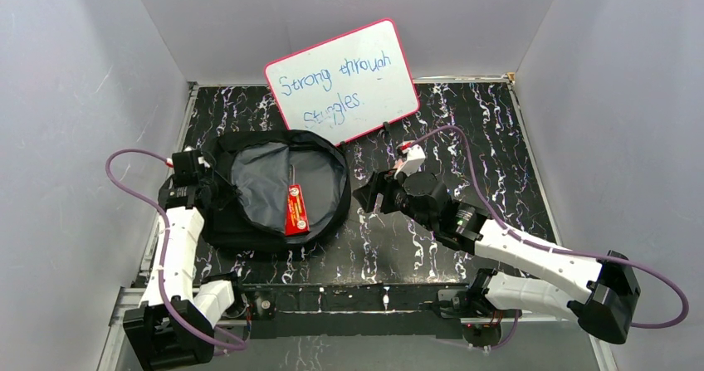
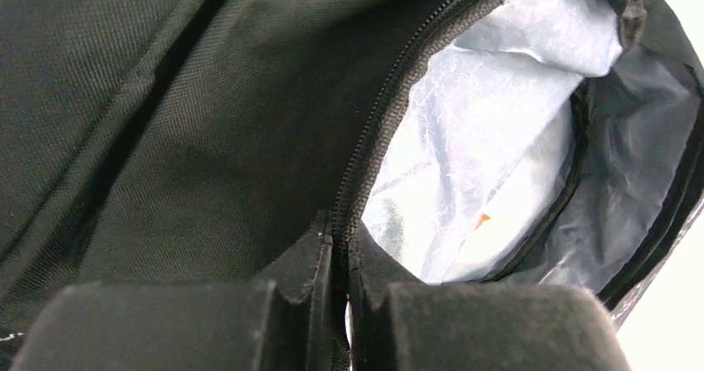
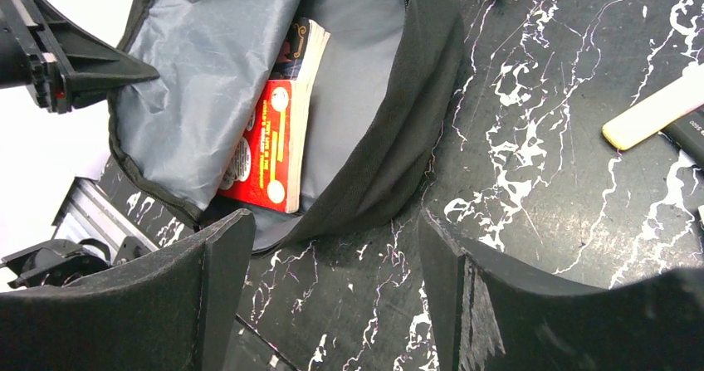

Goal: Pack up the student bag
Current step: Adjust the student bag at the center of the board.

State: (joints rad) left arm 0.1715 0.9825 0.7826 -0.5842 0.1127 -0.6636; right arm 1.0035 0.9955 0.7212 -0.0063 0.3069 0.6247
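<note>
The student bag (image 1: 249,226) lies open at the left of the table, black with grey lining (image 2: 490,122). A red book (image 1: 296,209) lies inside it, also seen in the right wrist view as the red book (image 3: 270,143). My left gripper (image 1: 207,190) is at the bag's left rim. In the left wrist view the left gripper (image 2: 340,246) is shut on the zipper edge of the bag (image 2: 207,122). My right gripper (image 1: 369,195) hovers just right of the bag. In its own view the right gripper (image 3: 332,280) stands open over bare table, the bag (image 3: 398,139) beyond it.
A pink-framed whiteboard (image 1: 342,80) with blue writing leans at the back, just behind the bag. A cream flat object (image 3: 656,109) and a dark item beside it lie on the black marbled table (image 1: 465,139). Grey walls enclose three sides.
</note>
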